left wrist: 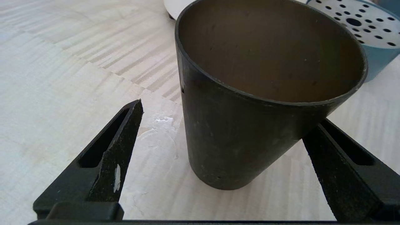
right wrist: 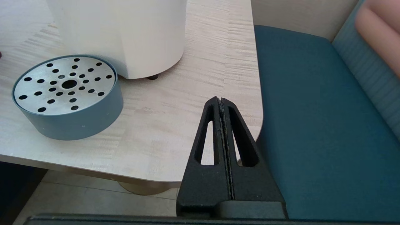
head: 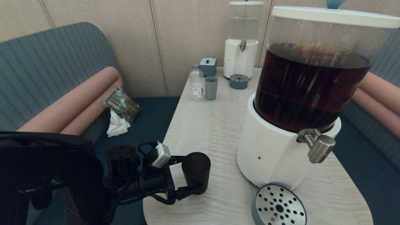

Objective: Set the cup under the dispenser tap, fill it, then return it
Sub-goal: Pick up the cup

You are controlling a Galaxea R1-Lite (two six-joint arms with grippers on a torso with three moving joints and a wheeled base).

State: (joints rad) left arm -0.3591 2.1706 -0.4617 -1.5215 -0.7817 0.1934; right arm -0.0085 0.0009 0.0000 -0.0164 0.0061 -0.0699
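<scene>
Booth seating around a pale wood-grain worktop, big dispenser of dark liquid on it. The cup stands upright near the worktop's front-left corner, well apart from the dispenser tap and the perforated drip tray. Left pincer is spread wide around the cup: one finger clearly off the wall, far finger looks to be at it (contact unclear). Right pincer is pressed closed on nothing, parked at the worktop's front-right corner. Cup is matte black, tapered, handleless, empty inside. Probably light, stiff plastic, slightly slick; taper means grip mid-wall, squarely. Once full it'll be heavier and slosh-prone, so keep it level.
</scene>
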